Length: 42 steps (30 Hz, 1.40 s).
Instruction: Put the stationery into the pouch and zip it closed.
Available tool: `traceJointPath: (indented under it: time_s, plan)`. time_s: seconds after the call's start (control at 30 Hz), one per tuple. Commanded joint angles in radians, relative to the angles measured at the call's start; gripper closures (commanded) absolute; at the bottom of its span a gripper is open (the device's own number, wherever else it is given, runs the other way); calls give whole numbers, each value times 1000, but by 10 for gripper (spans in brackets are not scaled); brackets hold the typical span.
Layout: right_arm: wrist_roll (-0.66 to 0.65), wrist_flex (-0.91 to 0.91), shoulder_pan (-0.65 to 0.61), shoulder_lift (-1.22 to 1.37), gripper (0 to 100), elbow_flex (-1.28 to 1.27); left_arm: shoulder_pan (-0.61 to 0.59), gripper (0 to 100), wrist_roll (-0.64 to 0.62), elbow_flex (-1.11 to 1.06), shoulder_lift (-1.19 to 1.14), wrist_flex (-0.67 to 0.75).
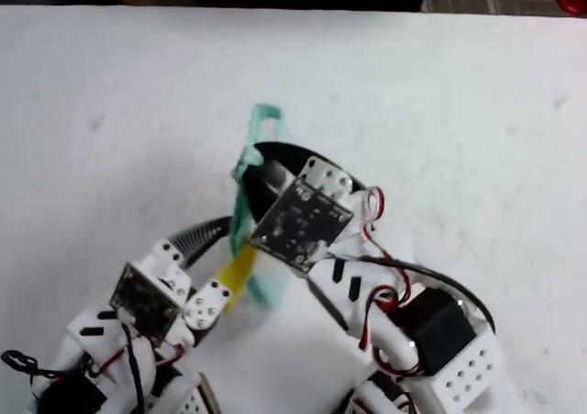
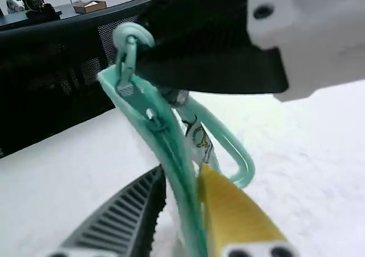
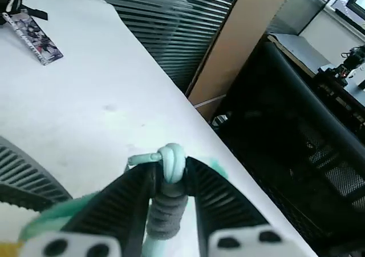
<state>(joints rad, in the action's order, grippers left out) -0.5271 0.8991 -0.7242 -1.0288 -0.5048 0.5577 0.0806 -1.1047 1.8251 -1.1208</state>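
Observation:
A teal pouch [image 1: 239, 207] stands on edge on the white table, held up between both arms. My left gripper [image 1: 229, 251] is shut on the pouch's near end, its yellow finger [image 2: 228, 211] on one side and its black ribbed finger [image 2: 125, 217] on the other. In the left wrist view the pouch [image 2: 171, 149] and its zipper run up to the zipper pull [image 2: 130, 46]. My right gripper [image 1: 252, 163] is shut on that pull at the far end. The right wrist view shows the teal pull loop [image 3: 171, 159] pinched between the black fingers of the right gripper [image 3: 171, 177].
A small printed card [image 3: 34, 37] lies far off on the table [image 1: 440, 93]. Beyond the table's far edge stand a black mesh unit [image 3: 308, 137] and a brown board [image 3: 245, 40].

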Motion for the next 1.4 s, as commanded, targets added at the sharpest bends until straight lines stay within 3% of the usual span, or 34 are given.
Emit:
traceJointPath:
  time_s: [0.0, 0.2, 0.5, 0.73, 1.13, 1.37]
  plan:
    - [5, -35, 7, -16, 981, 25, 25, 974, 38, 17, -8, 37]
    - [0, -56, 13, -10, 981, 26, 31, 968, 41, -17, -8, 38]
    - [-87, -62, 176, -4, 981, -3, 31, 977, 43, -18, -8, 38]
    - [-255, -68, 211, -4, 982, -83, 31, 977, 43, -17, -8, 38]
    - [-293, -314, 417, 1, 982, -192, 31, 977, 43, -17, -8, 37]
    - [-293, -478, 512, 176, 982, -187, 31, 977, 43, -17, -8, 32]
